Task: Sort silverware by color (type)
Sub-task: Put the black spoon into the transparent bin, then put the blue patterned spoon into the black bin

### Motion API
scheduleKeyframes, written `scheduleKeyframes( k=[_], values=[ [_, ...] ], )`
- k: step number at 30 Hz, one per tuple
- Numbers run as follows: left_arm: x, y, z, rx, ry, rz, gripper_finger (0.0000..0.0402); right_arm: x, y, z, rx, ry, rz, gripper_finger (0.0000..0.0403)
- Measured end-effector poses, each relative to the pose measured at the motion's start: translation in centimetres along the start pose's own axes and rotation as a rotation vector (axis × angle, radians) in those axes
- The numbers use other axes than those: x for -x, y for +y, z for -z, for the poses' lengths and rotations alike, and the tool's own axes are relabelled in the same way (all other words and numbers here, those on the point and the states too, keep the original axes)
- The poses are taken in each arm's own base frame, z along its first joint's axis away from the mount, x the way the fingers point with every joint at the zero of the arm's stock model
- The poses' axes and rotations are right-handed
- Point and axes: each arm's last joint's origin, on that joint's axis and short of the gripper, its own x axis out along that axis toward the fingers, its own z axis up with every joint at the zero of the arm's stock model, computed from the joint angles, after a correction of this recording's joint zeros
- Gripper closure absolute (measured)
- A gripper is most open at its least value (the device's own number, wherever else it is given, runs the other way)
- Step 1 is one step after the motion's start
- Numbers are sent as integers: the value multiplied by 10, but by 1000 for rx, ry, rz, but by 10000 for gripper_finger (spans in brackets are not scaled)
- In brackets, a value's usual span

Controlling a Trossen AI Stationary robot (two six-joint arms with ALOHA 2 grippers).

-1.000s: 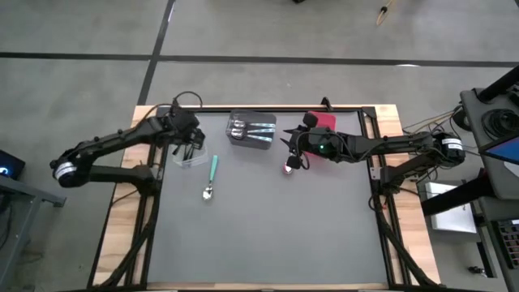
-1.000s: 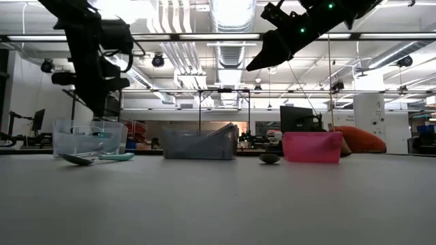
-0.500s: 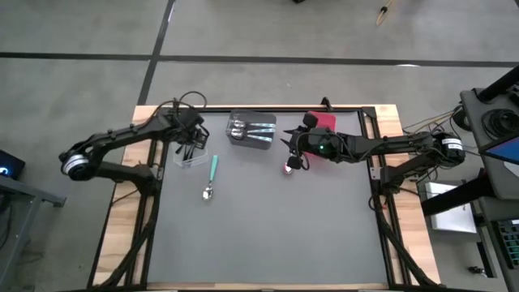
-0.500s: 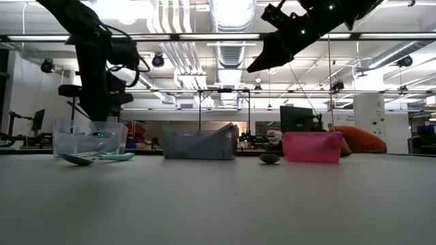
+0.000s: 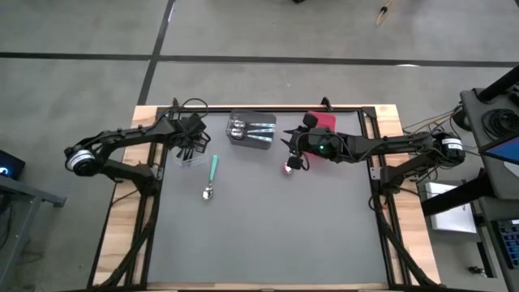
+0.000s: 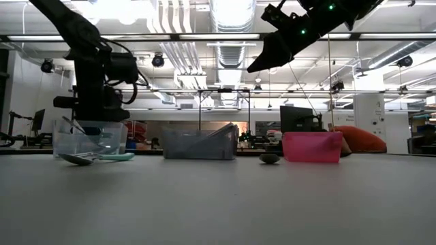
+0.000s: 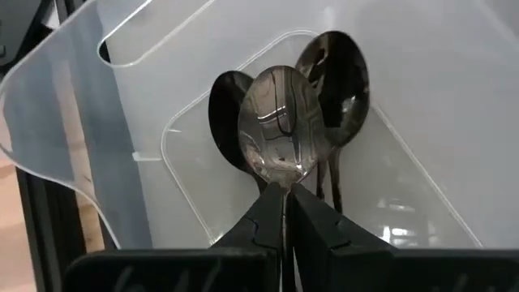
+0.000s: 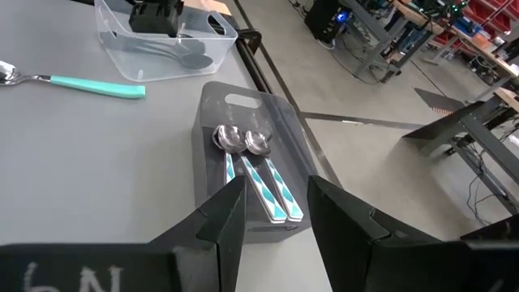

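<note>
My left gripper (image 5: 192, 148) stands over the clear bin (image 5: 193, 158) at the far left, shut on a spoon with a shiny bowl (image 7: 280, 134). Two black spoons (image 7: 345, 77) lie in that bin behind it. A teal-handled spoon (image 5: 211, 176) lies flat on the mat beside the clear bin. Three teal-handled spoons (image 8: 259, 174) lie in the dark grey bin (image 5: 251, 130). My right gripper (image 5: 289, 156) is open and empty, up in the air (image 6: 262, 61) in front of the red bin (image 5: 323, 122). My left gripper pinches the spoon's thin neck (image 7: 285, 188), just behind the bowl, between its two fingertips (image 7: 268, 212). The fingers come from above and lie along the spoon. The bowl points down into the clear bin, over the black spoons. Whether it touches them I cannot tell.
A small dark object (image 5: 287, 169) lies on the mat below my right gripper, left of the red bin (image 6: 312, 147). The three bins stand in a row along the far edge. The mat's middle and near half (image 5: 268, 235) hold nothing.
My left gripper has gone down toward the clear bin, its fingers now at the bin's rim. It stays shut on the spoon.
</note>
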Motion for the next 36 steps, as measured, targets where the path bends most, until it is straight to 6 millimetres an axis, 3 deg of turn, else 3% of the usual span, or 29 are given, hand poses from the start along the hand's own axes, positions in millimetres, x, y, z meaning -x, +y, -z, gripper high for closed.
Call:
scheduleKeyframes(
  k=[25, 36],
  values=[
    [-3, -6, 6, 27, -38, 16, 389, 0, 0, -1, -2, -7, 2, 278],
    [26, -30, 23, -50, -189, 66, 388, 0, 0, -1, -2, -7, 2, 278]
  ],
)
